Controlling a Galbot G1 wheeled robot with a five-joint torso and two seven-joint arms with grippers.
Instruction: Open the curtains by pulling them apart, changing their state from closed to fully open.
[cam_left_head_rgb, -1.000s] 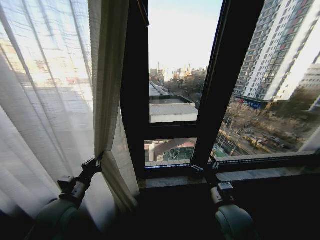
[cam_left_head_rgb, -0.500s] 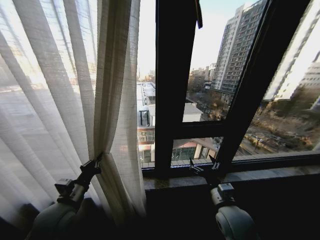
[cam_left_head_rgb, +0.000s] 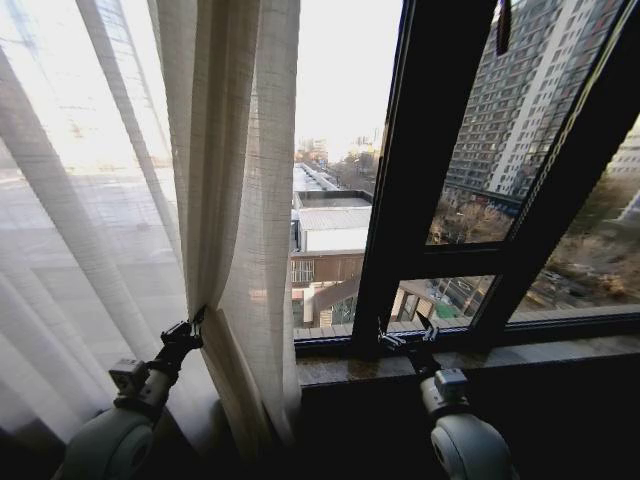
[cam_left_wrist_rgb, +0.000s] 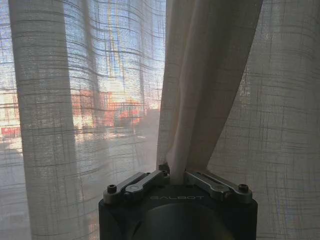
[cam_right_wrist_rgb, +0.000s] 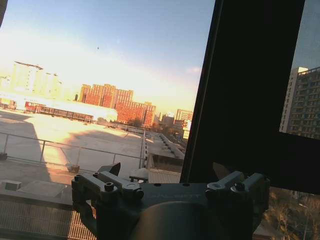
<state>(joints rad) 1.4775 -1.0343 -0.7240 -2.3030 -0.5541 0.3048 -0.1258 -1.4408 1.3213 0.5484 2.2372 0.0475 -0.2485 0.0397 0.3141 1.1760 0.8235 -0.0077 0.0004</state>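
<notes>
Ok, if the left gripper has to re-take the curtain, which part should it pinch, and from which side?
Probably the bunched inner edge of the curtain, where the pleats gather into one thick vertical fold, low down where the left gripper is pinching now. Come from the room side, with the fingers either side of the fold. The flat sheer spans beside it offer nothing to pinch. The right gripper waits open by the window sill.

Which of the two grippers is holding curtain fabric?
The left gripper, shut on a gathered curtain fold; the right gripper is open near the window frame.
</notes>
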